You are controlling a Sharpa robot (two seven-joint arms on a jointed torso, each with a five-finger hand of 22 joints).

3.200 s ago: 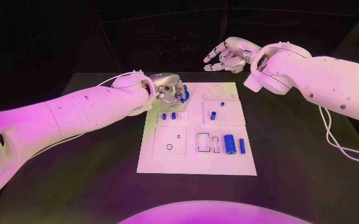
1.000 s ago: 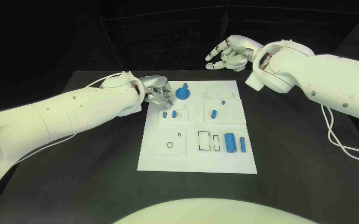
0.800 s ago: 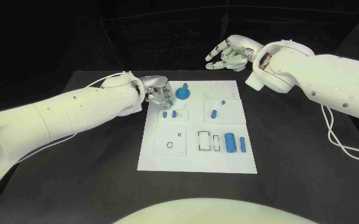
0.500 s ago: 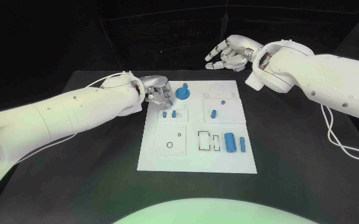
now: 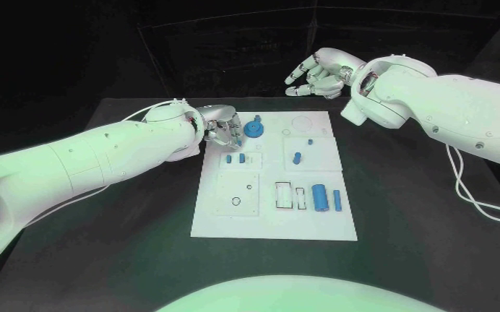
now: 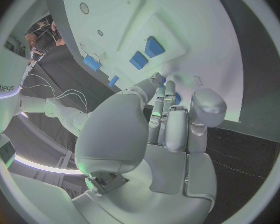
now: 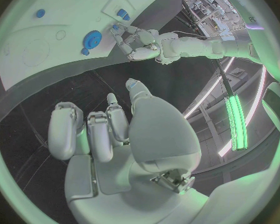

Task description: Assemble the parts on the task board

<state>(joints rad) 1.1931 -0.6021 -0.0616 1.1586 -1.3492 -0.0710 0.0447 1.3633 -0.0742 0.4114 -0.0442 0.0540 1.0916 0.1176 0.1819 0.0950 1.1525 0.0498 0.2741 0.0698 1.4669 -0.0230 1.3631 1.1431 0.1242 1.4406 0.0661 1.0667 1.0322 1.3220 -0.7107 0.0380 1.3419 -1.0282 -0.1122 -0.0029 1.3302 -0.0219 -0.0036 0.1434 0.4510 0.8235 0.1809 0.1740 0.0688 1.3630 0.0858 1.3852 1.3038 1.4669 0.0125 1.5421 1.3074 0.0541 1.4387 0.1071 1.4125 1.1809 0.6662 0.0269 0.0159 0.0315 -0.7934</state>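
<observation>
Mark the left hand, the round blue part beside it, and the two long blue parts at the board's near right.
left hand [image 5: 225, 130], head view, knuckles.
round blue part [image 5: 255, 131], head view, disc face.
long blue parts [image 5: 321, 200], head view, thicker one's middle.

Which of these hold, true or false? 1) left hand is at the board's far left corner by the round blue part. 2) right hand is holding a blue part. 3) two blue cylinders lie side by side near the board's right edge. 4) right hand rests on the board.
1) True. The left hand sits at the far left corner of the task board, next to the round blue part.
2) False. The right hand is empty, its fingers loosely curled on nothing.
3) True. The blue cylinders lie side by side near the right edge.
4) False. The right hand hangs in the air beyond the board's far edge.
</observation>
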